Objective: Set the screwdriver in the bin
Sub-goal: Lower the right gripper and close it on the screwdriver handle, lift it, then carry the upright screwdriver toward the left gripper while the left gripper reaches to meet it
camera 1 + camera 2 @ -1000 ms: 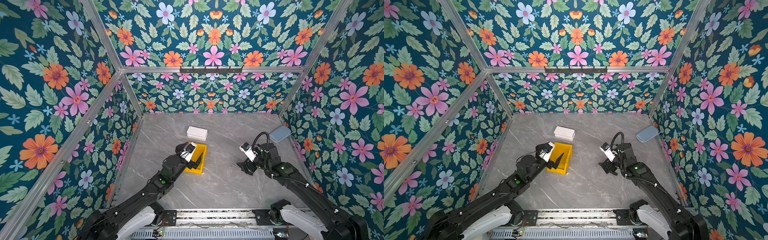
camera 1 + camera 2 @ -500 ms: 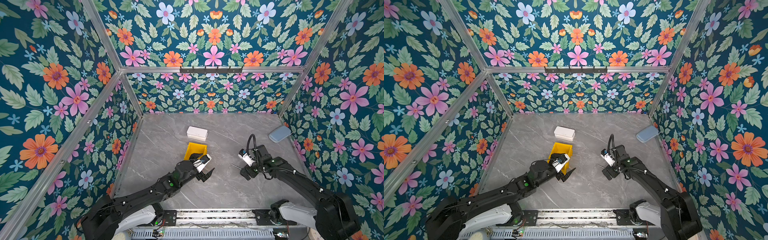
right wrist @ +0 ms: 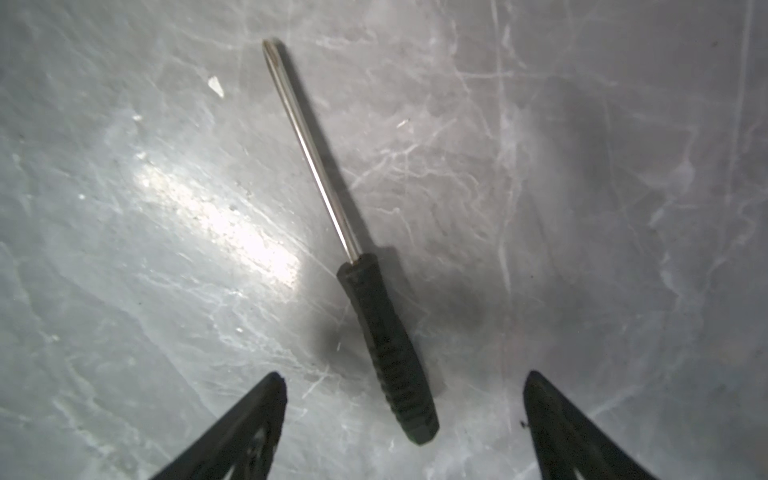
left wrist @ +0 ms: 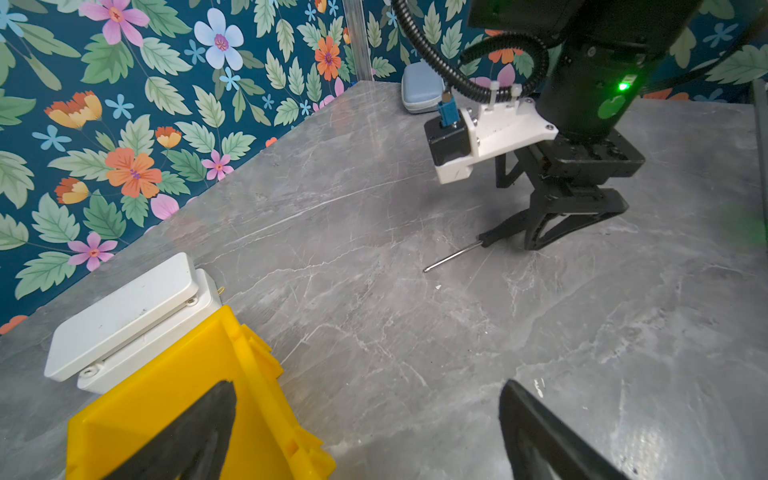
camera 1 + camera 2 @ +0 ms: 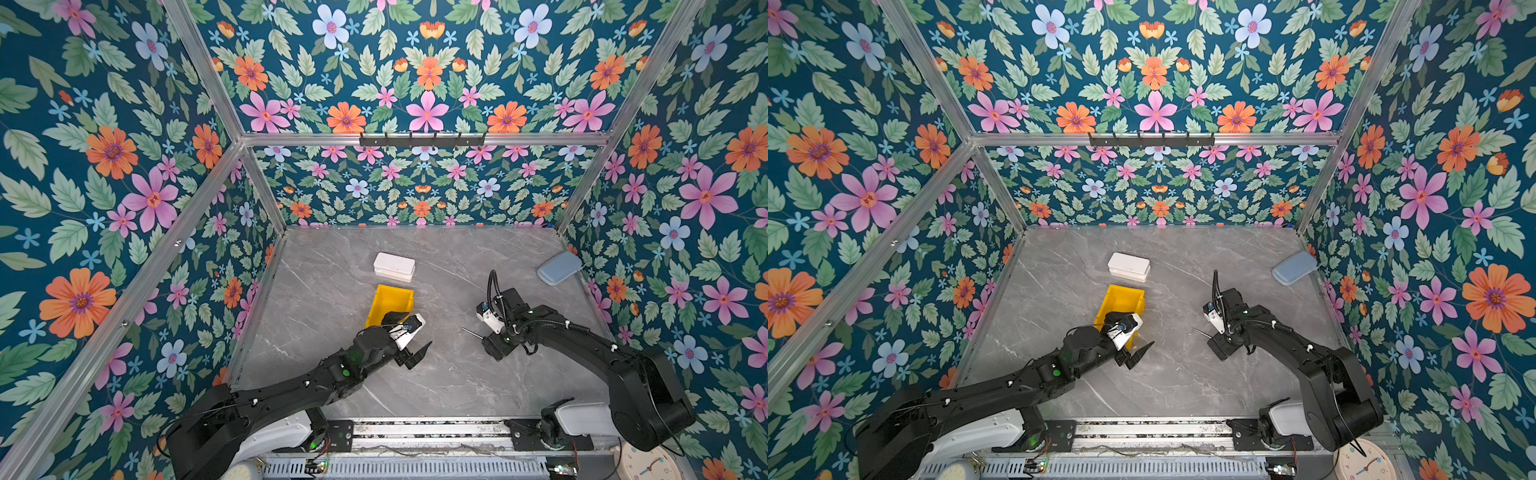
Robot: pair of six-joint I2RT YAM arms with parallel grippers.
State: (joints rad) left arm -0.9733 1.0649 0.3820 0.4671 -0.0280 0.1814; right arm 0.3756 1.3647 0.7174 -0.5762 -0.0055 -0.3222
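Grey marble-pattern tabletop [image 5: 457, 257]. Bright yellow rectangular plastic bin [image 5: 392, 301] mid-table. Left gripper [image 4: 365, 388] just beside bin, jaws spread wide, empty. Right gripper [image 3: 403, 376] jaws apart, straddling handle, no contact. Slim black-handled, silver-shaft screwdriver [image 3: 372, 307] flat on tabletop, well apart from bin.

Dark teal wallpaper [image 5: 124, 174] with pink, orange and pale blue flowers is covering the walls on three sides. Aluminium rails [image 5: 291, 139] are framing the panels, and a black hook bar [image 5: 422, 141] is sitting on the back rail. The grey marble-patterned tabletop [image 5: 457, 257] is catching a bright glare [image 3: 220, 220]. A clock face [image 5: 642, 463] is showing at the near edge.
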